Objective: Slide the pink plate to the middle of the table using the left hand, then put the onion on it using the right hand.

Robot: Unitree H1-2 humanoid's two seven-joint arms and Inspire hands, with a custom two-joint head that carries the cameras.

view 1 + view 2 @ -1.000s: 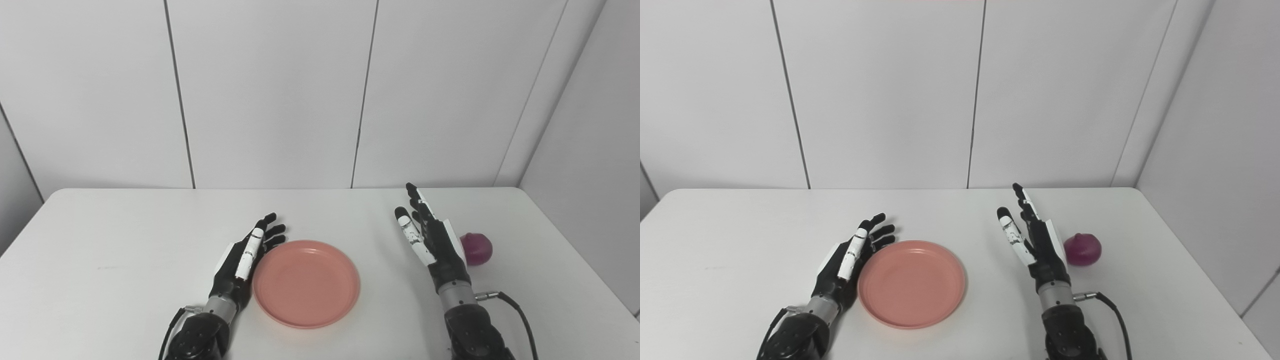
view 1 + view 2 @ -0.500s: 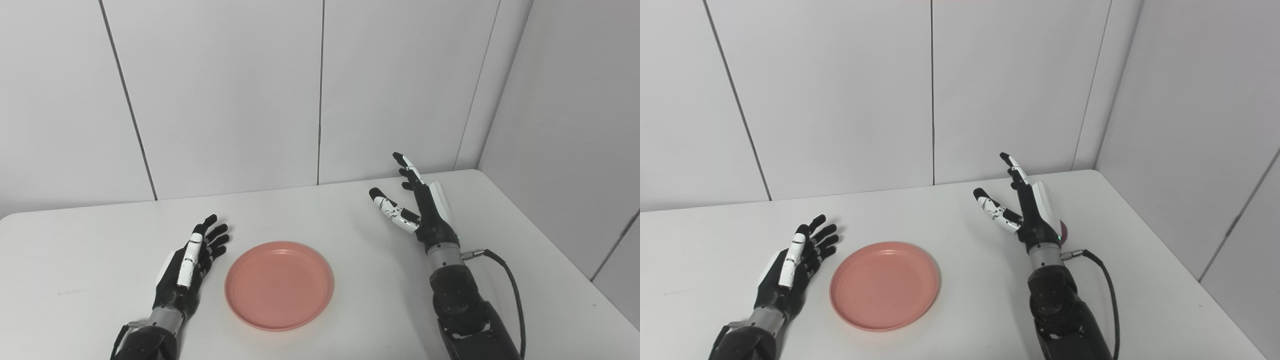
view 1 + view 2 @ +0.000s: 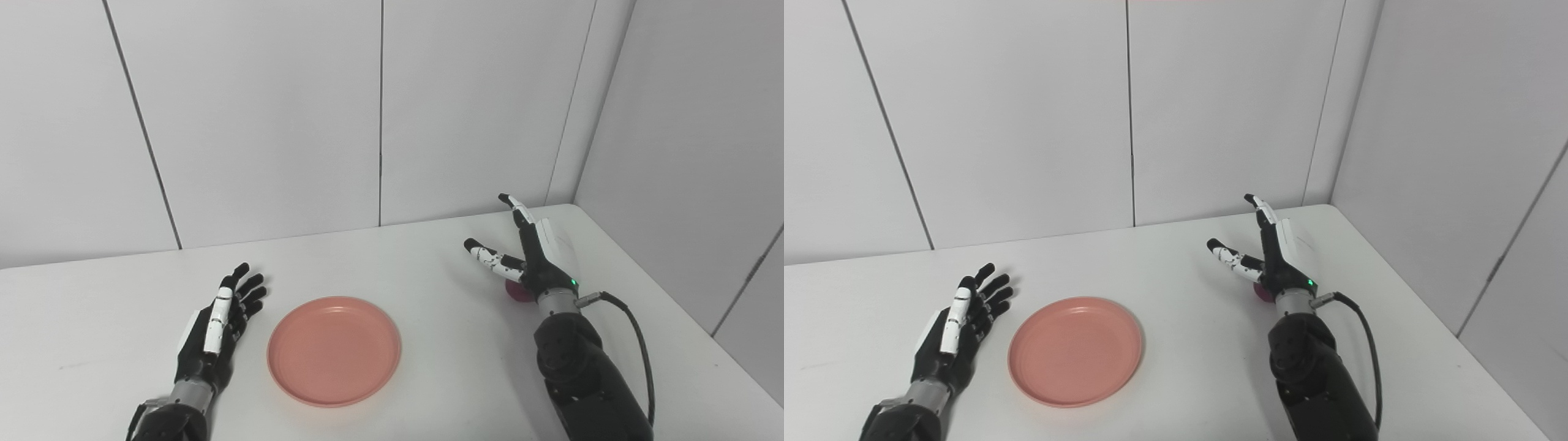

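The pink plate (image 3: 334, 351) lies flat on the white table (image 3: 398, 275), near its middle front. My left hand (image 3: 217, 327) rests open on the table a short way to the left of the plate, apart from its rim. My right hand (image 3: 527, 257) is raised above the right part of the table, open, fingers spread and pointing up and away. The purple onion (image 3: 517, 291) sits on the table right under that hand; only a small part of it shows below the palm, also in the right eye view as the onion (image 3: 1261, 293). The hand does not hold it.
White wall panels stand behind the table and along its right side. The table's right edge (image 3: 674, 300) runs close past my right arm. A black cable (image 3: 637, 343) loops off the right wrist.
The camera has swung to the right. My right hand has come down a little and moved over the onion, which it now mostly hides. My left hand has drawn away from the plate's rim.
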